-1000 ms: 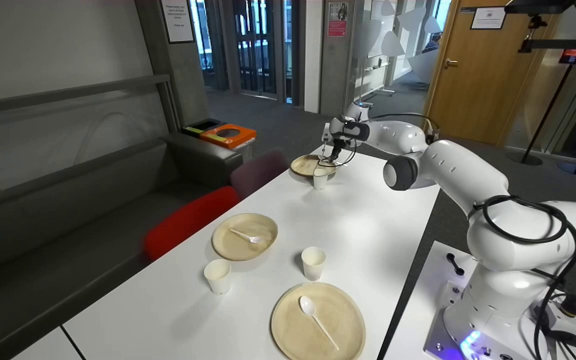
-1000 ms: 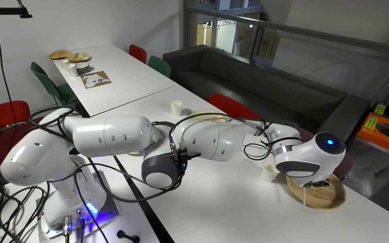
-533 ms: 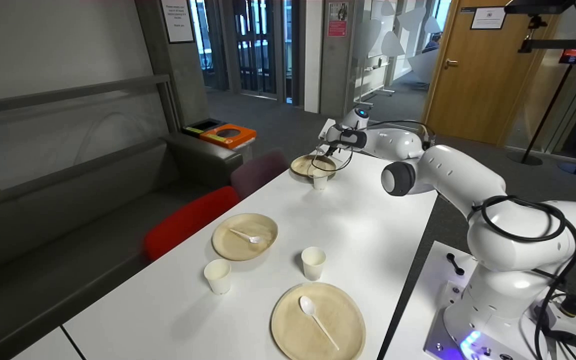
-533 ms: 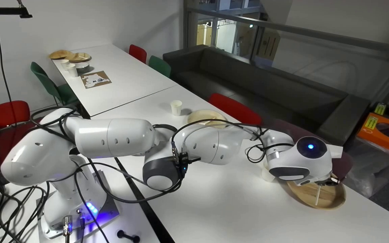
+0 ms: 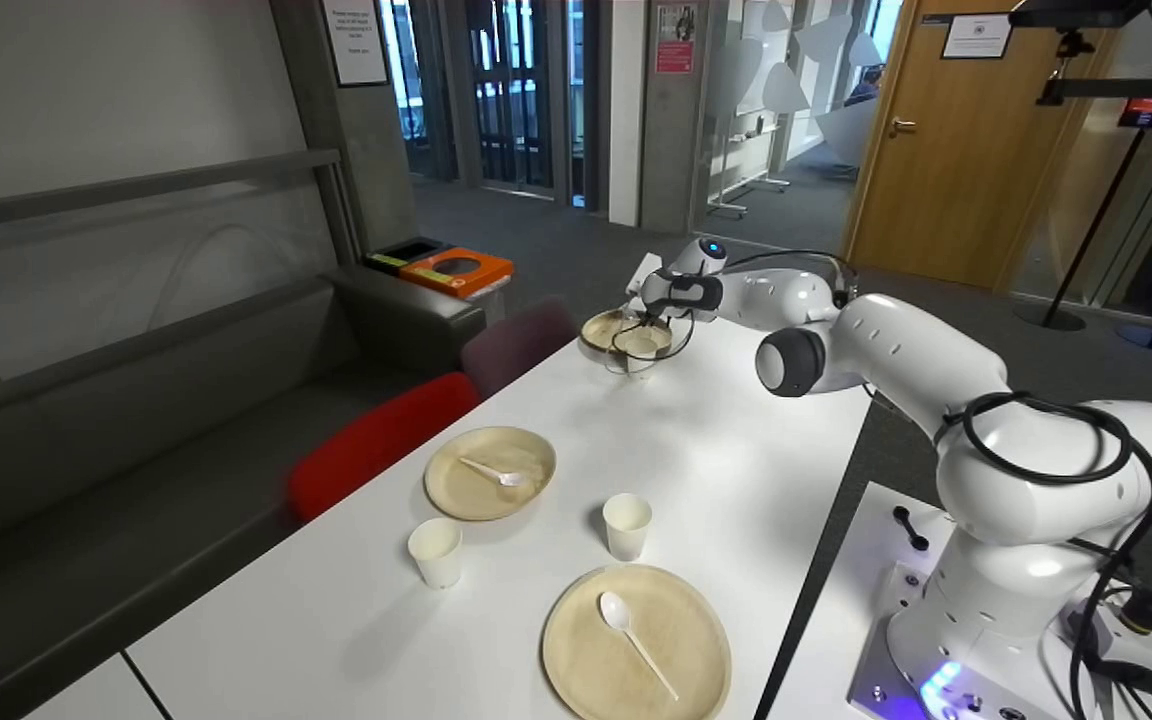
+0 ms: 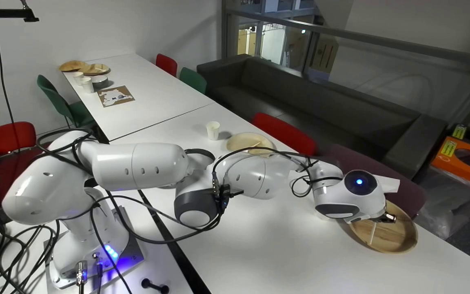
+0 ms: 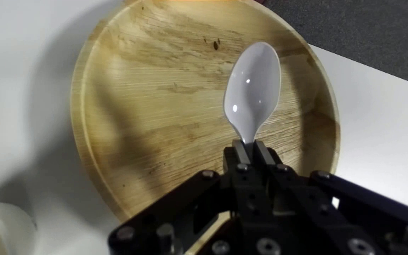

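My gripper (image 7: 249, 150) is shut on a white plastic spoon (image 7: 253, 85), its fingertips pinching the neck just behind the bowl. The spoon's bowl points away from the jaws, over a round wooden plate (image 7: 147, 109). In an exterior view the spoon's thin handle (image 6: 372, 233) slants down from the gripper (image 6: 386, 218) above the same plate (image 6: 402, 228); whether its tip touches the plate I cannot tell. A pale cup (image 7: 12, 230) stands beside the plate at the lower left of the wrist view. That cup (image 5: 640, 367) also shows in an exterior view, partly behind cables.
Closer along the table are two plates (image 5: 456, 485) (image 5: 586, 670), each with a spoon, and two cups (image 5: 436, 553) (image 5: 627, 527). Chairs (image 6: 286, 130) and a grey sofa (image 6: 341, 110) line one side. The table's corner (image 7: 402, 92) lies just past the plate.
My wrist has swung over and tilted, carrying the spoon a little way sideways above the plate. The grip looks the same; plates and cups have stayed put.
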Robot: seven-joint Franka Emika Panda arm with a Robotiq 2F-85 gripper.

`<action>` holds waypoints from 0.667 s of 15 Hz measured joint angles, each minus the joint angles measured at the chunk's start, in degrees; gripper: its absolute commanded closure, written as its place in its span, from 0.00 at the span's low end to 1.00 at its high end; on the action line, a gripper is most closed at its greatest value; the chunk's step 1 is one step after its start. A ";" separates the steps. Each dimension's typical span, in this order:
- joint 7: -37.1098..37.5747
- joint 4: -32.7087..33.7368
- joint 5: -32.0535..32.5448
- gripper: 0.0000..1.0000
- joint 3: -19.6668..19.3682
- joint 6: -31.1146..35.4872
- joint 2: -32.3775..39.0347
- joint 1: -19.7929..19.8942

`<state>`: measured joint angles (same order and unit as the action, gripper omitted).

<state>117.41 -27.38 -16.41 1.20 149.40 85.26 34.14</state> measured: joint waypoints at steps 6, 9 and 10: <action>-0.44 -1.46 0.03 0.98 1.04 0.00 0.02 -0.28; -1.87 -1.94 0.03 0.98 1.49 -0.31 0.04 -0.14; -2.46 -2.13 0.03 0.98 1.72 -0.55 0.04 -0.03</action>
<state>114.95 -29.51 -16.39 2.92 148.85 85.31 34.11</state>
